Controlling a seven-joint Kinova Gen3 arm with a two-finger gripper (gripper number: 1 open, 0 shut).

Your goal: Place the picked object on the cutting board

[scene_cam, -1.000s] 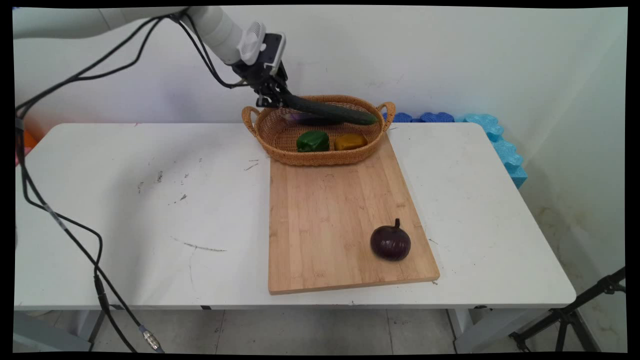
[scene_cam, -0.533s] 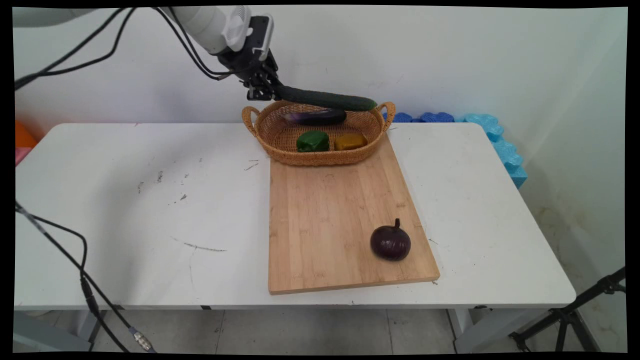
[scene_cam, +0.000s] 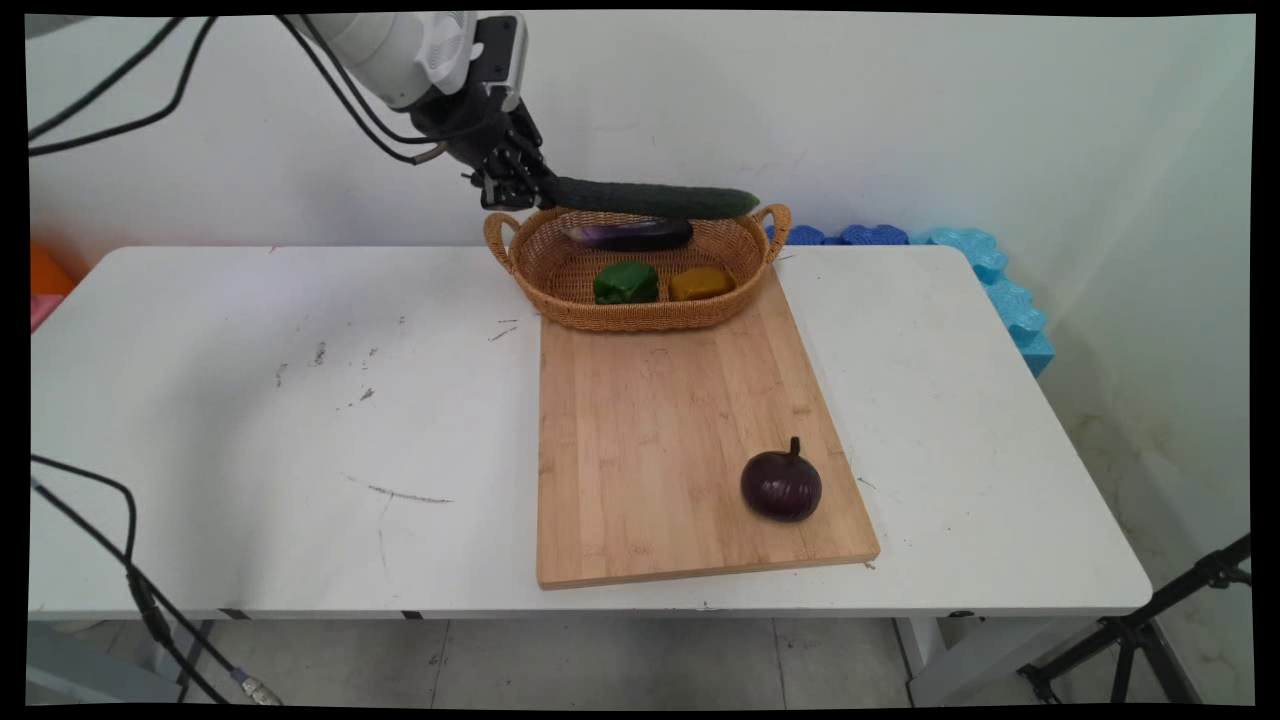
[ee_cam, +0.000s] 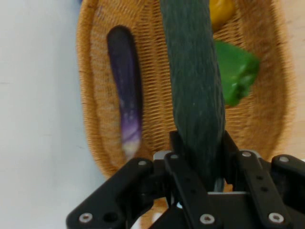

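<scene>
My gripper [scene_cam: 528,190] [ee_cam: 200,160] is shut on one end of a long dark green cucumber [scene_cam: 655,200] [ee_cam: 195,81]. I hold it nearly level in the air, just above the wicker basket [scene_cam: 520,265] [ee_cam: 90,119]. Inside the basket lie a long purple eggplant [scene_cam: 630,235] [ee_cam: 126,90], a green pepper [scene_cam: 625,282] [ee_cam: 238,74] and a yellow pepper [scene_cam: 700,283] [ee_cam: 221,7]. The basket stands on the far end of a wooden cutting board [scene_cam: 660,440].
A round dark purple onion-like vegetable [scene_cam: 781,485] sits near the board's front right corner. Blue foam pieces [scene_cam: 985,270] line the wall past the table's far right. Black cables [scene_cam: 110,520] hang at the left. A tripod leg [scene_cam: 1150,620] shows at the lower right.
The gripper has lifted the cucumber up out of the basket and drawn it slightly left. The cucumber went from tilted down to nearly level, uncovering the eggplant.
</scene>
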